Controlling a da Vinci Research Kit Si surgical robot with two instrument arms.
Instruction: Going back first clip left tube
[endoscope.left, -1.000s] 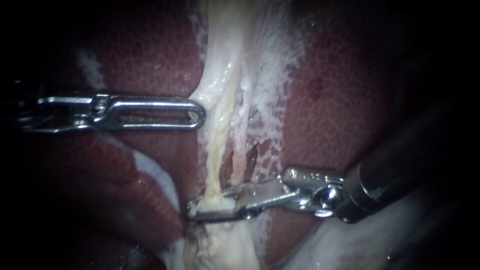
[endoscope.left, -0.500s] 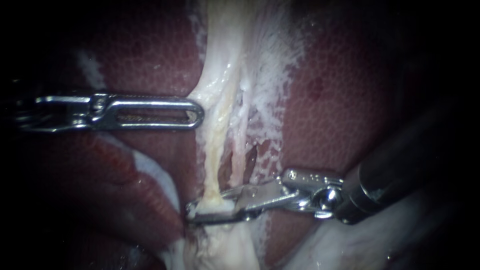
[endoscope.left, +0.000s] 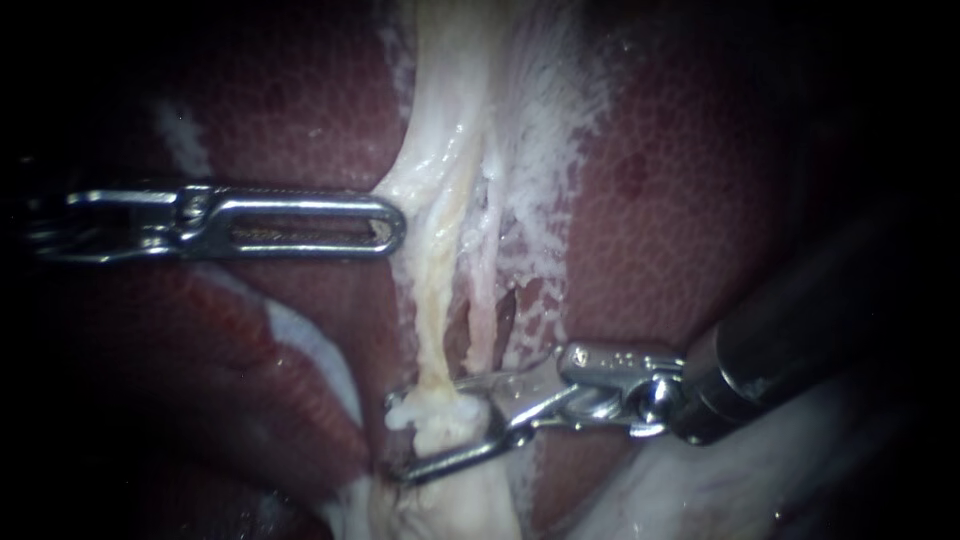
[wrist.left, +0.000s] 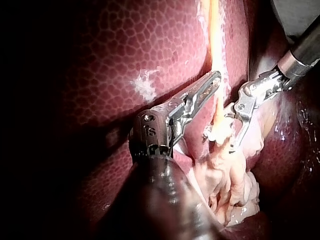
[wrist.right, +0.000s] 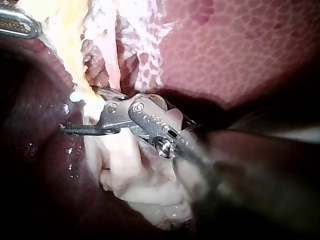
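Right instrument (endoscope.left: 425, 435): the shaft enters from the lower right. The jaws are spread, with a clear gap between them. The left tube (endoscope.left: 432, 300), a pale yellow strand, passes between the two jaws. A bunched white lump of tissue (endoscope.left: 425, 412) sits on the tube inside that gap. It cannot be determined whether a clip lies within the lump. In the right wrist view, one jaw lies on each side of the tube.

Left instrument (endoscope.left: 395, 225): the jaws are closed on the edge of the pale tissue and hold it. The tip is at the side of the same tube, well apart from the right instrument's jaws along the strand.

The liver (endoscope.left: 680, 220) lies beside and beneath both sets of jaws.
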